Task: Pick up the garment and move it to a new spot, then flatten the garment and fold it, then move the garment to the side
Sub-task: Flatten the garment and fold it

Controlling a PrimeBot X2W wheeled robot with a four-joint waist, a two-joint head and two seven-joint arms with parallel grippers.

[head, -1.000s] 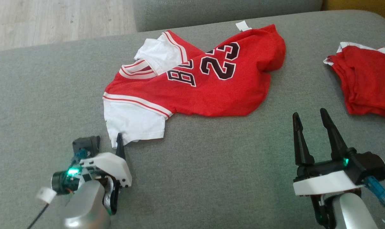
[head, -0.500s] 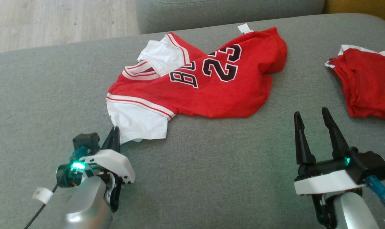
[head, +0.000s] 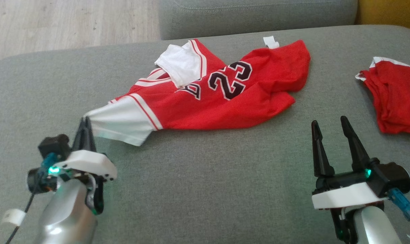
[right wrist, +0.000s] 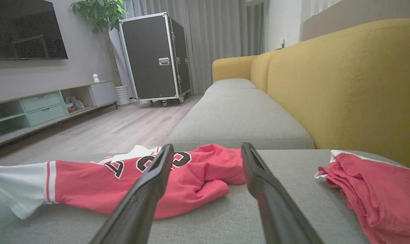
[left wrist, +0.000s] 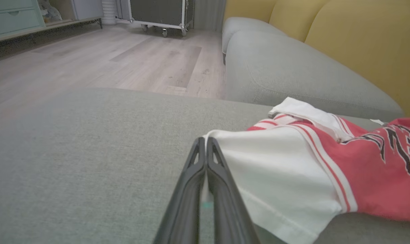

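Head view: garment (head: 225, 98), a red jersey with white sleeves and the number 23, is seen lying crumpled on the grey sofa seat (head: 208, 189), towards its far side. One white sleeve (head: 120, 120) is drawn out to a point at the lower left. The corner of this sleeve is pinched by the left gripper (head: 85, 119), whose fingers are clamped together on the cloth. The right gripper (head: 329, 121) is held above bare seat at the lower right, fingers spread and grasping nothing, well apart from the jersey. A second red garment (head: 394, 98) is bunched at the right edge.

Left wrist view: the left gripper (left wrist: 205, 140) is shown with its two dark fingers pressed flat against each other, the edge of the sleeve (left wrist: 272, 169) caught at their tips. The red body of the garment (left wrist: 377, 176) is spread to the right on the sofa seat (left wrist: 89, 152), in front of a yellow backrest (left wrist: 361, 44).

Right wrist view: the right gripper (right wrist: 206, 146) is seen with its fingers parted. The garment (right wrist: 89, 186) is seen beyond and to the left of them, and the second red garment (right wrist: 371, 193) to the right. A black wheeled case (right wrist: 154, 57) is visible in the room behind.
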